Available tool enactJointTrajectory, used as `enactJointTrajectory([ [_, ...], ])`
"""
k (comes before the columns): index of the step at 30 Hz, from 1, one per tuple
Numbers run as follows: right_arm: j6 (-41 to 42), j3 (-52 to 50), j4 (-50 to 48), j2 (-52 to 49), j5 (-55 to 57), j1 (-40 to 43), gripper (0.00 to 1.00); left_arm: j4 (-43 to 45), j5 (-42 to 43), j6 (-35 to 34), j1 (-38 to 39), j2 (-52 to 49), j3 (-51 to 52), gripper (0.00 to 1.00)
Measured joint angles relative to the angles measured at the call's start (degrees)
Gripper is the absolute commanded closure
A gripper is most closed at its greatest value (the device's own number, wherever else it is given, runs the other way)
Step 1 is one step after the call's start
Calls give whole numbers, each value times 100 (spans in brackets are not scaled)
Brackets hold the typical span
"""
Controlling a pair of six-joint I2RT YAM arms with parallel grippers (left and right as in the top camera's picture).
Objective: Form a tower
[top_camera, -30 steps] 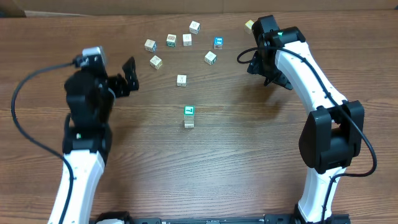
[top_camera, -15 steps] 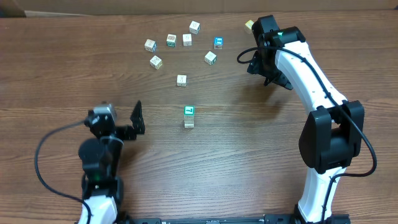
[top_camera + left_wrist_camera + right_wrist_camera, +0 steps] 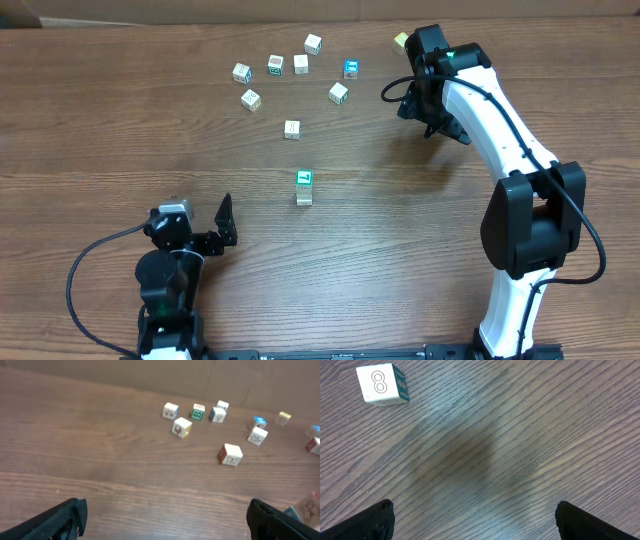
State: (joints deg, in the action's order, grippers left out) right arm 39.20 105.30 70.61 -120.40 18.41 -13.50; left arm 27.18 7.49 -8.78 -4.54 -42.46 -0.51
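The tower [image 3: 305, 187] stands mid-table as a narrow stack of pale cubes with a teal-green face on top. It shows only as a blur at the right edge of the left wrist view [image 3: 306, 507]. My left gripper [image 3: 221, 224] is open and empty, low at the near left, well left of the tower. Its dark fingers [image 3: 55, 520] frame bare wood in the left wrist view. My right gripper [image 3: 428, 115] hangs open and empty at the far right, over bare wood, with its fingertips [image 3: 592, 522] spread wide.
Several loose picture cubes lie scattered at the far side, among them one nearest the tower [image 3: 291, 129], one with a blue top [image 3: 350, 68] and one by the right wrist [image 3: 400, 41]. A cube marked 8 [image 3: 382, 383] lies ahead of the right gripper.
My left arm has pulled back from the far left of the table to the near edge, its gripper still open. The right arm and the cubes have not moved.
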Motion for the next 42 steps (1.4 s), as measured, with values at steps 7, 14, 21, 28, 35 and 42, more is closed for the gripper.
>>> enactJointTrajectory([
  [7,2,0,-2,0,0,0,0,-1412,-245,2,0,914,4,1],
  [14,0,0,4,0,-2,0,0,-2684,-555,2,0,2334,-7,1],
  [21,0,0,-4,0,0,0,0,-3121,-691,0,0,4044,4,0],
  [28,0,0,-2,0,2,0,0,-3165,-885,83,13,4155,2,0],
  [35,-2,0,-4,0,0,0,0,-3165,-922,398,195,4155,2,1],
  [42,-2,0,-4,0,0,0,0,-3163,-922,474,195,4155,2,0],
])
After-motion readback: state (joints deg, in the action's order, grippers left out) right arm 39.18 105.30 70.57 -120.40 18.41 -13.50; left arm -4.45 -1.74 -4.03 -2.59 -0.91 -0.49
